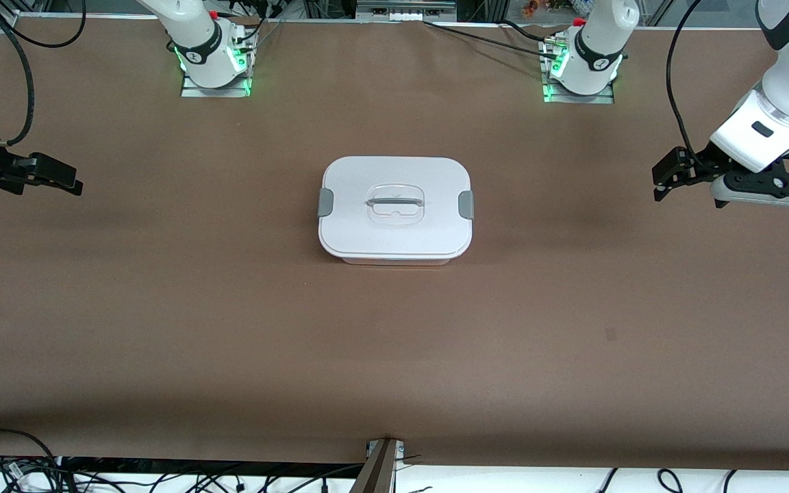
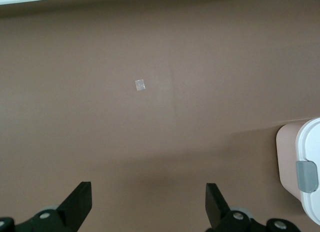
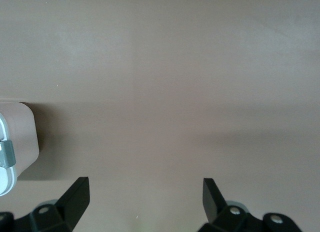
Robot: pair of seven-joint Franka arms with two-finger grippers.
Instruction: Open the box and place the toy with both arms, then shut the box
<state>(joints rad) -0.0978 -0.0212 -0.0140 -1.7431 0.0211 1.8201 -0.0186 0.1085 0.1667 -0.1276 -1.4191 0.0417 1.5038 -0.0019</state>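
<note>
Front view: the rounded-rectangular plastic box (image 1: pixel 395 209), pale pink tub under a white lid with both grey clips down, sits mid brown worktop (image 1: pixel 161 308). The left end effector (image 1: pixel 666 179) and right end effector (image 1: pixel 59 179) hang over the worktop's ends, well apart from the box.

Left wrist view: fingers (image 2: pixel 80 199) spread wide, empty; box corner (image 2: pixel 302 167) beside them.

Right wrist view: fingers (image 3: pixel 77 194) equally wide, empty, box edge (image 3: pixel 17 142) nearby.
</note>
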